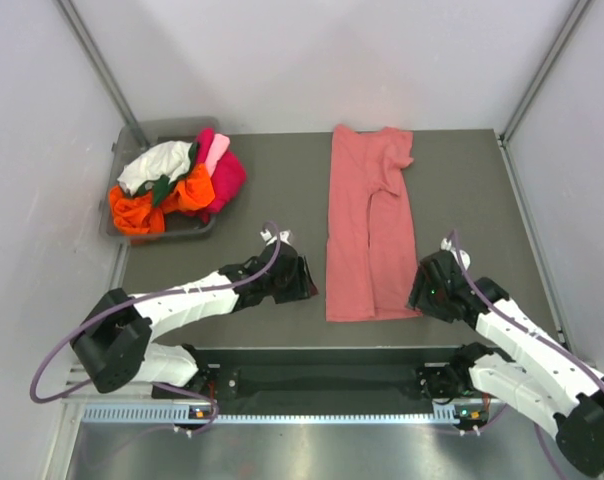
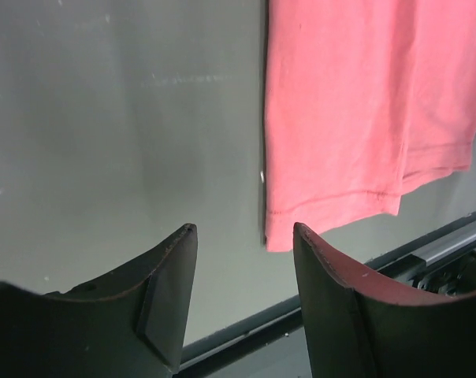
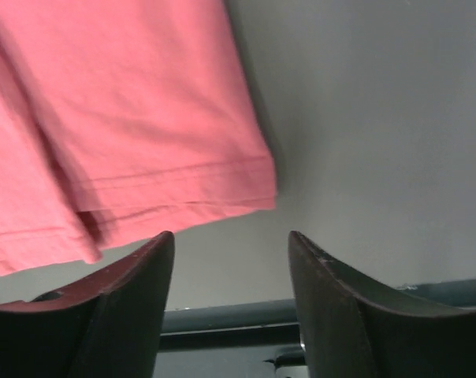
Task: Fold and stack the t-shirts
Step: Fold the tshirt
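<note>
- Now the pink shirt (image 1: 367,225) lies flat; left gripper (image 2: 244,228), spread and empty, sits off its left hem corner, right gripper (image 3: 230,236) likewise off the right.
- Only the overhead view shows the pile (image 1: 177,180), well left of the shirt.

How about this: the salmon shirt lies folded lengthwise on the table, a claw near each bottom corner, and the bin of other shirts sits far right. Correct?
No: the bin of other shirts sits far left, as the top view shows. The rest holds.
</note>
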